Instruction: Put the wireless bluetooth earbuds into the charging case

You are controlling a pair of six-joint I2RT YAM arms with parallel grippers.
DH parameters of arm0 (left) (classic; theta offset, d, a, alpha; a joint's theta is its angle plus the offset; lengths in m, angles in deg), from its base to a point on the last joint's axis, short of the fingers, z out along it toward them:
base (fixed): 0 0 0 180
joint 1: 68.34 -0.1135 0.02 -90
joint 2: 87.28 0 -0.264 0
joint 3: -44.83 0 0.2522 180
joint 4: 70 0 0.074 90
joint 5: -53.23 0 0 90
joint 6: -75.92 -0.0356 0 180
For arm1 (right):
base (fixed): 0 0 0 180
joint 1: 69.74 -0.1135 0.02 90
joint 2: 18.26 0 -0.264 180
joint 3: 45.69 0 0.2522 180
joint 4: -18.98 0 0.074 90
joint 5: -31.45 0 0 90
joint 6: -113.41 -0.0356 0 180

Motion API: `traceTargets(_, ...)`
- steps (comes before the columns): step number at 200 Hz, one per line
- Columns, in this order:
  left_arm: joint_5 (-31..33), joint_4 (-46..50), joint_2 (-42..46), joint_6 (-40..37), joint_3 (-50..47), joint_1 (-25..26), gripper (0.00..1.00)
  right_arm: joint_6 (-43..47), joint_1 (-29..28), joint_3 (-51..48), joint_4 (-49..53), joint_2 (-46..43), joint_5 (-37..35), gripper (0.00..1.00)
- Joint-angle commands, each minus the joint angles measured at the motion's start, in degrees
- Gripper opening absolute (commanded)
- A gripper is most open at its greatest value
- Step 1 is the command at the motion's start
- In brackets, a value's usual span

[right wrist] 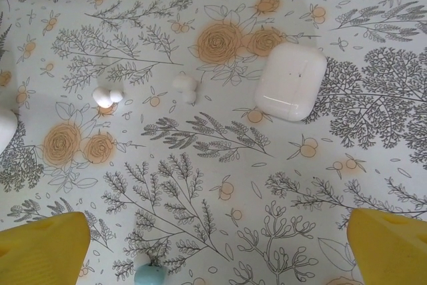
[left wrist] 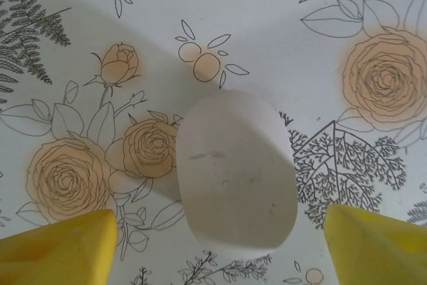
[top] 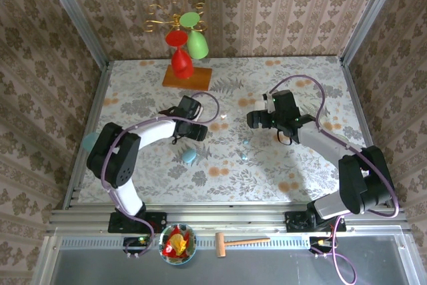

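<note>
Damask-papered walls close in a floral-topped table (top: 303, 81). From above, the left gripper (top: 195, 131) sits left of centre and the right gripper (top: 255, 119) right of centre, well apart. A blue case (top: 189, 156) lies just nearside of the left gripper. Two tiny blue earbuds (top: 245, 156) lie between the arms, near the right gripper. Red and green glasses (top: 187, 51) hang at the far edge. A bowl (top: 177, 243) and a mallet (top: 240, 240) lie on the near ledge.

In the left wrist view, a white case (left wrist: 235, 177) lies on the table between the yellow fingers (left wrist: 53, 248). The jaws stand apart, with table showing on both sides of the case.

In the right wrist view, the jaws are spread wide with nothing held. Beyond them lies a second case (right wrist: 291, 81), also white, and to its left two white earbuds (right wrist: 107, 95), slightly apart. One blue earbud (right wrist: 149, 274) sits at the bottom edge between the fingertips.
</note>
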Motion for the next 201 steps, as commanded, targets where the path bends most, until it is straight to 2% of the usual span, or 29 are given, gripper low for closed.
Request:
traceTargets(1, 0.48, 2.51, -1.73, 0.77, 1.97, 0.14, 0.72, 1.15, 0.21, -1.04, 0.55, -1.79, -2.48, 1.00)
traceTargets(19, 0.56, 2.95, -2.67, 0.76, 2.82, 0.23, 0.66, 0.92, 0.22, -0.91, 0.71, -1.97, -2.79, 1.00)
traceTargets(38, 0.17, 2.90, -3.02, 0.56, 2.96, 0.36, 0.52, -0.03, 0.27, -0.95, 0.91, -2.79, -3.59, 1.00)
traceTargets(55, 1.13, 2.38, -2.49, -0.14, 2.54, 0.95, 0.44, -1.62, 0.22, -1.37, 0.49, -5.06, -4.16, 1.00)
traceTargets(90, -0.20, -1.57, 1.40, -5.08, -0.06, 2.02, 0.39, -7.71, 0.85, -3.69, -1.97, -12.39, -2.07, 1.00)
traceTargets(119, -1.90, -4.91, 5.88, -11.79, -2.34, 3.48, 0.39, -13.83, 3.38, -6.92, -5.58, -17.99, 7.37, 1.00)
traceTargets(149, -5.15, -10.05, 11.64, -20.79, -5.43, 6.81, 0.38, -20.83, 4.80, -4.68, 2.02, -17.91, 14.91, 0.97)
traceTargets(177, -14.40, -17.33, 16.79, -28.35, -10.51, 8.95, 0.39, -28.05, 4.76, -4.77, 0.60, -15.92, 26.82, 0.92)
traceTargets(185, -16.33, -19.83, 18.09, -29.52, -12.22, 9.27, 0.36, -29.51, 4.66, -4.81, 0.00, -15.20, 29.63, 0.90)
traceTargets(190, -18.17, -20.95, 18.74, -30.31, -12.85, 9.37, 0.30, -30.17, 4.46, -4.82, -0.27, -14.69, 31.20, 0.90)
traceTargets(201, -21.48, -21.99, 19.80, -31.44, -13.59, 9.62, 0.30, -31.05, 3.75, -4.57, -0.87, -13.68, 34.03, 0.89)
